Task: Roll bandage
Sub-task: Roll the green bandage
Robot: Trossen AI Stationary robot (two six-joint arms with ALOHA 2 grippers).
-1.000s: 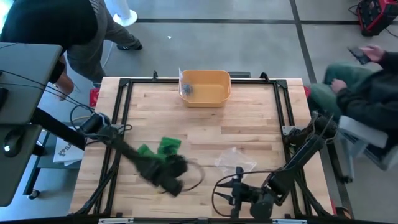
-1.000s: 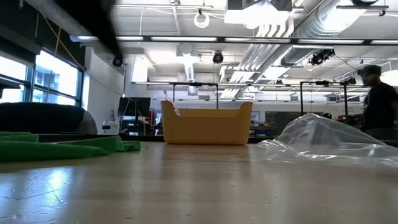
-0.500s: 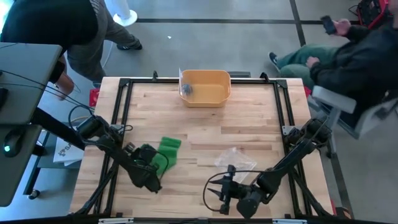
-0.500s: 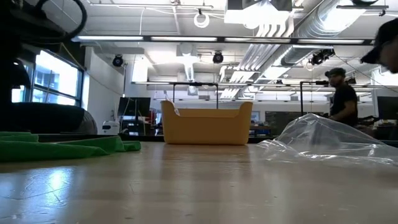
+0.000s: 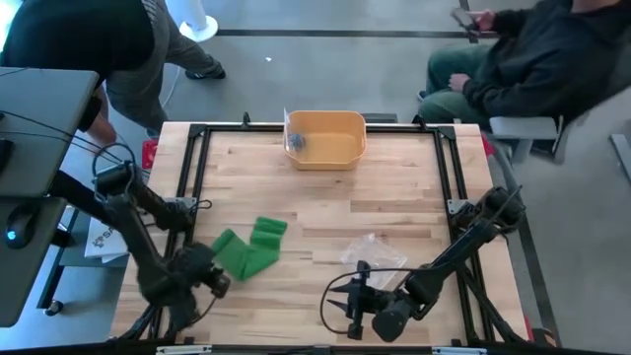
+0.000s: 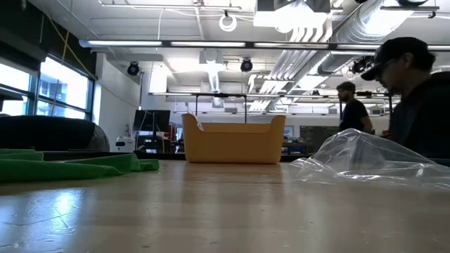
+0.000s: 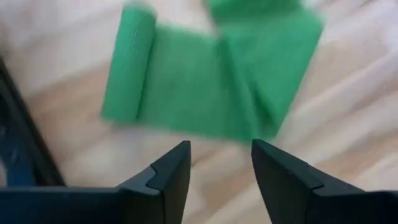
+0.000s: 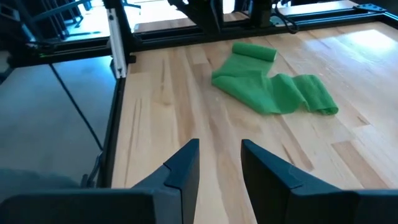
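Green bandage [image 5: 248,248] lies part-rolled on the table's left, touching neither gripper. Left gripper [image 7: 219,163] released; right gripper [image 8: 219,163] parted, empty. Likely next: pinch roll end [image 7: 127,65] squarely, keeping edges aligned.

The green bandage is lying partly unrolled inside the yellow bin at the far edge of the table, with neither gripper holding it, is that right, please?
Not quite: the green bandage lies on the wooden table, not in the yellow bin, as the high view shows. It is partly unrolled, and neither the left gripper nor the right gripper holds it.
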